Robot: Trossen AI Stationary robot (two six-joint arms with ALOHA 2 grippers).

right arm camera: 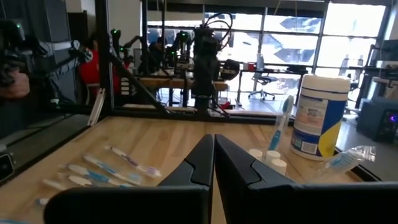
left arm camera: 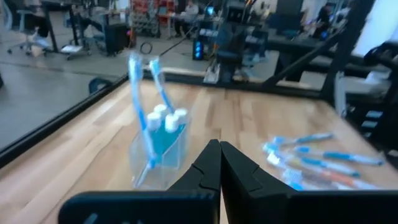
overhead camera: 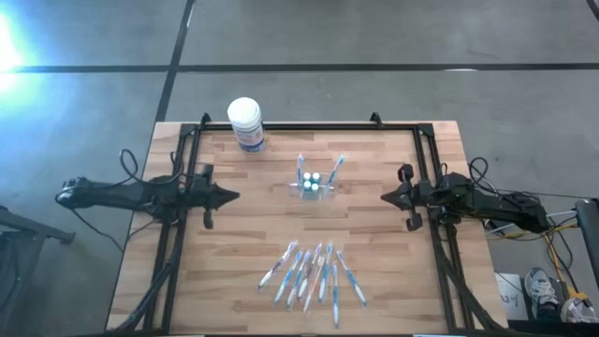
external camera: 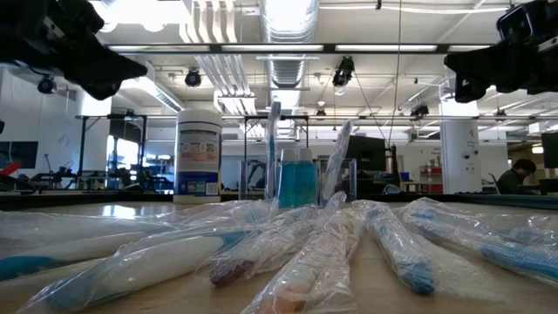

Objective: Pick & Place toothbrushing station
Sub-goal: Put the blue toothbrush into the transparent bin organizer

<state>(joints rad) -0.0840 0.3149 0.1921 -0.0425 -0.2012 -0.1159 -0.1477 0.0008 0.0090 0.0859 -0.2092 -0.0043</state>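
Right, both arms sit back at the table's sides and nothing is in hand. Over on the left edge, the left gripper (overhead camera: 227,197) points inward with its dark fingers (left arm camera: 208,168) pressed together, empty, held above the wood. Opposite it, the right gripper (overhead camera: 386,197) mirrors that pose at the right edge, its two fingers (right arm camera: 202,163) likewise pinched together on nothing. Between them, a little toward the far side of the light wooden slatted table (overhead camera: 234,243), stands the small see-through plastic toothbrushing station (overhead camera: 312,188), upright, well apart from both grippers. Two blue-and-white toothbrushes (left arm camera: 138,99) rise out of it, leaning slightly, and small white-capped bottles of blue liquid (left arm camera: 166,121) sit inside. Toward the far left corner stands a white cylindrical tub with a blue label (overhead camera: 246,124). On the near side lies a fanned row of toothbrushes in clear plastic wrappers (overhead camera: 312,273), flat on the wood.
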